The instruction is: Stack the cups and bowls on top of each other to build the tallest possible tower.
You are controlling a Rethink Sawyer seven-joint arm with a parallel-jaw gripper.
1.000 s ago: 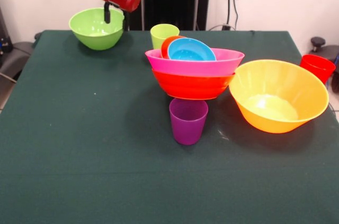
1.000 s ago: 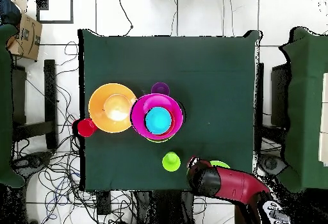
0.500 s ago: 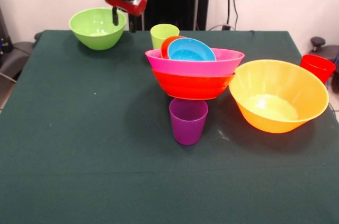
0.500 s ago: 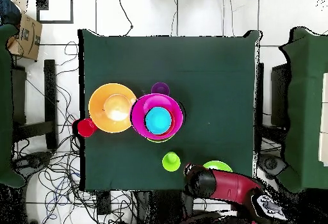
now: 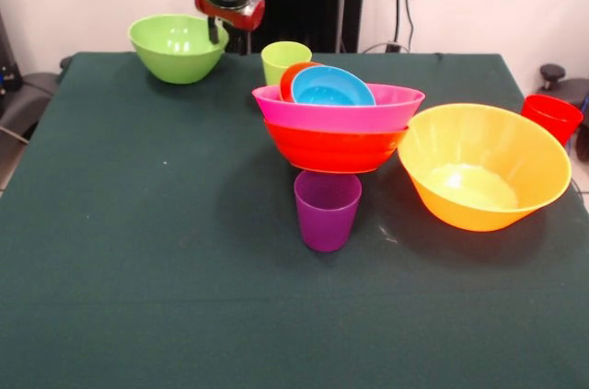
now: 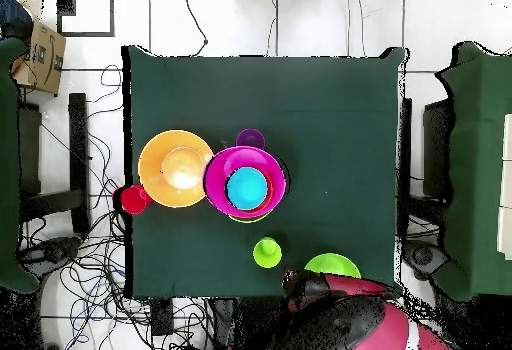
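1. Gripper (image 5: 226,39) hung at the table's far edge beside the green bowl (image 5: 177,47); I judged a grasp of its rim as the step in hand.
2. Jaws: open.
3. Next: lift bowl, carry to tower (image 5: 337,127).
4. Tower mid-table: blue bowl (image 5: 331,87) in pink, over red-orange.

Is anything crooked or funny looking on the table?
Yes. In the tower, the small blue bowl sits tilted inside the pink bowl, with an orange-red bowl leaning on edge behind it. Also, the red cup stands right at the table's edge, beside the big orange bowl.
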